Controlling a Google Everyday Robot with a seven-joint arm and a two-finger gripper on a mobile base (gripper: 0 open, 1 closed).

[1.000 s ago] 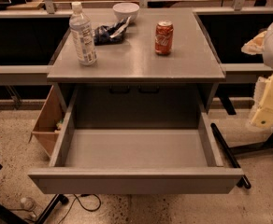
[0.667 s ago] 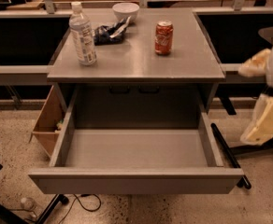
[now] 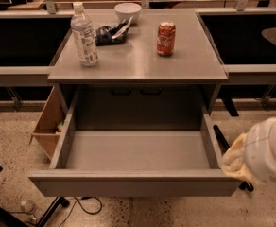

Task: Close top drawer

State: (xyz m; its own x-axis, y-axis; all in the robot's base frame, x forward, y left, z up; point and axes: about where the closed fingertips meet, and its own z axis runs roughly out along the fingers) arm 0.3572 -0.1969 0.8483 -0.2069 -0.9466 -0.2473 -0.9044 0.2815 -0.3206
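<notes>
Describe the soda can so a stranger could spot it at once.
Find the grey cabinet with its drawer pulled open; the end effector is by the drawer's front right corner. On top, right of the clear bottle and white bowl, stands the can: upright, short, the only red thing there.

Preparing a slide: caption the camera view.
Wide shallow grey top drawer stands open and empty, with the robot's cream gripper at its front right corner.

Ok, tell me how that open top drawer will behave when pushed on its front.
The top drawer looks empty, so it probably slides easily. Its flat front seems stiff and should take a push. The gripper sits by the front's right corner; pushing there may skew it, and a hard shut could wobble the tall bottle.
</notes>
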